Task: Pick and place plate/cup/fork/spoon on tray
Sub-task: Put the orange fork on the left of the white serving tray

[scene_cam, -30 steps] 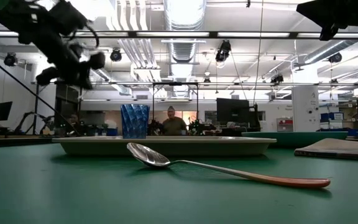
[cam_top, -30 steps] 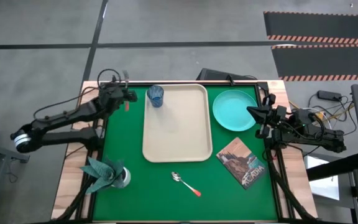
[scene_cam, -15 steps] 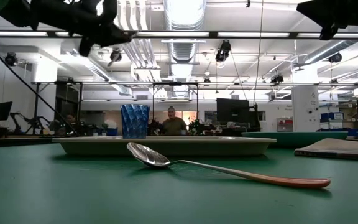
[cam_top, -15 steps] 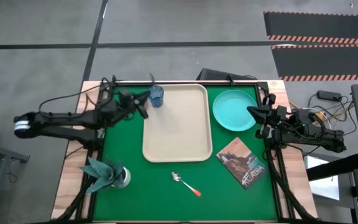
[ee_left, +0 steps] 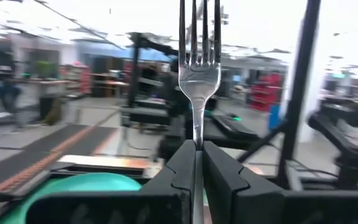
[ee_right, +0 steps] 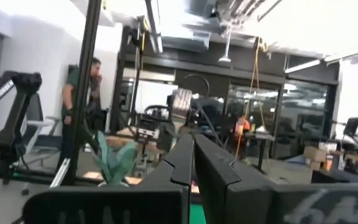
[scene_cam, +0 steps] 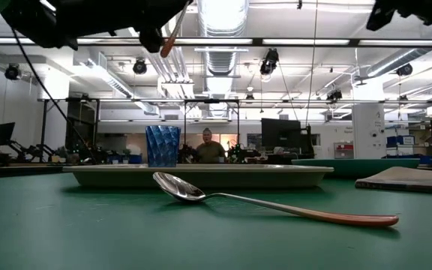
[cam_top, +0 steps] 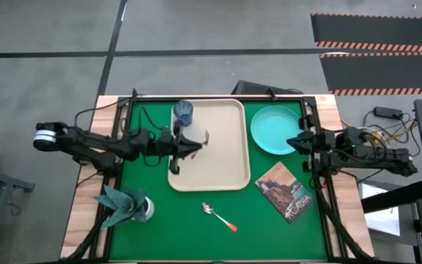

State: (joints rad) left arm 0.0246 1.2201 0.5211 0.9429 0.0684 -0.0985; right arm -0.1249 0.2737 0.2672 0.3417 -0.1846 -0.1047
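My left gripper [cam_top: 190, 143] hangs above the left part of the beige tray [cam_top: 222, 165], shut on the silver fork [ee_left: 199, 56]. The fork's tines point up. Its red-orange handle [scene_cam: 171, 35] shows in the low view. The dark-blue cup [cam_top: 184, 112] stands upright in the tray's far left corner. The turquoise plate [cam_top: 273, 129] lies flat on the green mat right of the tray. The spoon [cam_top: 218, 215] lies on the mat near the front edge. My right gripper [cam_top: 293, 141] is shut and holds nothing, raised at the plate's right edge. My left gripper pinches the fork between its two fingers at the thin neck [ee_left: 196, 144] just behind the tines. The fingers lie about level and come from the table's left. The fork stands across them, with its tines above the fingers and its handle below. It is lifted clear above the tray.
A brown picture-covered book [cam_top: 288, 191] lies on the mat near the right front. A pale pot with a green leafy plant stands at the left front. Black frame posts [cam_top: 315, 117] rise along the table's sides.
My left gripper has carried the fork from the table's far left corner toward the right and near edge, out over the tray. It has tipped up from pointing down to about level and has stayed shut. My right gripper has tipped up slightly.
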